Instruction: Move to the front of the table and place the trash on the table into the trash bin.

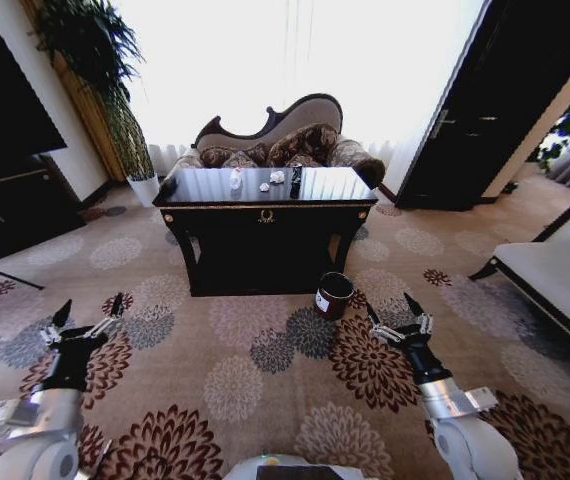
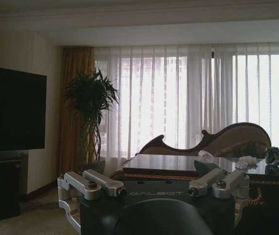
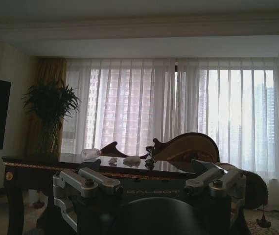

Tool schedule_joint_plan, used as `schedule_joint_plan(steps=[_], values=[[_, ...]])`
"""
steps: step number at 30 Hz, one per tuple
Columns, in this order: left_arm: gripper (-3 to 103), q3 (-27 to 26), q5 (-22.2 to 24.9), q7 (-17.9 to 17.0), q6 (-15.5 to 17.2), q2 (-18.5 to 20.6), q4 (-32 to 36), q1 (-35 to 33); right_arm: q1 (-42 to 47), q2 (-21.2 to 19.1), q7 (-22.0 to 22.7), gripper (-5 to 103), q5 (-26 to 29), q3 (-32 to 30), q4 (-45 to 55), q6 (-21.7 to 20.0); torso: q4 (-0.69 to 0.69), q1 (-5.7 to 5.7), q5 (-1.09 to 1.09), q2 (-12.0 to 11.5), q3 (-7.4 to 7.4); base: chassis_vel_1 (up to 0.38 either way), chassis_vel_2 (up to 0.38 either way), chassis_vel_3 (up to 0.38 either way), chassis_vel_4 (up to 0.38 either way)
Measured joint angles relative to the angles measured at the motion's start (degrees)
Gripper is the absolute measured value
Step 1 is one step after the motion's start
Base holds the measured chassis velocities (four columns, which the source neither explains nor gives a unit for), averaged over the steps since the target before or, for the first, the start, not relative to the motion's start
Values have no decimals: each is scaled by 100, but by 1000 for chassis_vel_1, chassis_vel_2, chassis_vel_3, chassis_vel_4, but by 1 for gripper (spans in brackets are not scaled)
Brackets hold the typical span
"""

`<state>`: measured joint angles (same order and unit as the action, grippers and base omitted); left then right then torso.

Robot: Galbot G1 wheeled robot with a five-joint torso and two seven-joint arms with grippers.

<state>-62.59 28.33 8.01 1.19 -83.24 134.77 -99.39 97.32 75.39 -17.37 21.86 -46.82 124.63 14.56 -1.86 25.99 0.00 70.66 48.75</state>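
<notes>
Reaching forward a little above table-top height over the patterned carpet, both arms stand well short of the table. The left gripper is on the robot's left with its two dark fingers spread wide and nothing between them. The right gripper mirrors it on the right, also spread and holding nothing, well above floor level and short of the trash bin. The bin stands upright on the carpet by the table's front right leg. On the glossy tabletop lies the trash: a clear bottle on its side, two white paper wads near the middle, and a small dark can to their right. A curved patterned sofa sits behind the table
</notes>
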Motion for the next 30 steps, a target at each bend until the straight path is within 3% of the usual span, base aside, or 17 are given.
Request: schedule_joint_plan(steps=[30], values=[[100,-69,-1,48,-40,-8,122,-111,-63,-9,-60,100,65,-60,-112,69,0,1,-1,0,1,-162,165,159,-171]])
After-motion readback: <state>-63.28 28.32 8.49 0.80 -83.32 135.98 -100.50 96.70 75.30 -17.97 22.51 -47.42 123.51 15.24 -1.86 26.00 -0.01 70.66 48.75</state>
